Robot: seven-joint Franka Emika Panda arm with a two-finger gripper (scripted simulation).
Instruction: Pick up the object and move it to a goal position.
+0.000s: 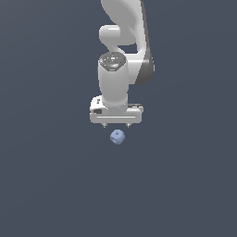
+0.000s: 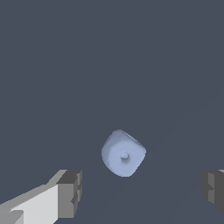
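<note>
The object is a tiny pale periwinkle-blue rounded cube (image 1: pixel 117 136) with a round dimple on its face, lying on the dark grey surface. In the wrist view the cube (image 2: pixel 124 153) sits between and a little ahead of the two fingertips (image 2: pixel 70 192). My white gripper (image 1: pixel 116 125) hangs straight above the cube, its short fingertips spread wide and holding nothing. In the exterior view the fingertips end just above the cube, one on each side of it. The gripper (image 2: pixel 142 190) is open and does not touch the cube.
The white arm (image 1: pixel 122 51) rises from the gripper toward the top of the exterior view. The plain dark grey surface (image 1: pixel 55 185) fills everything else.
</note>
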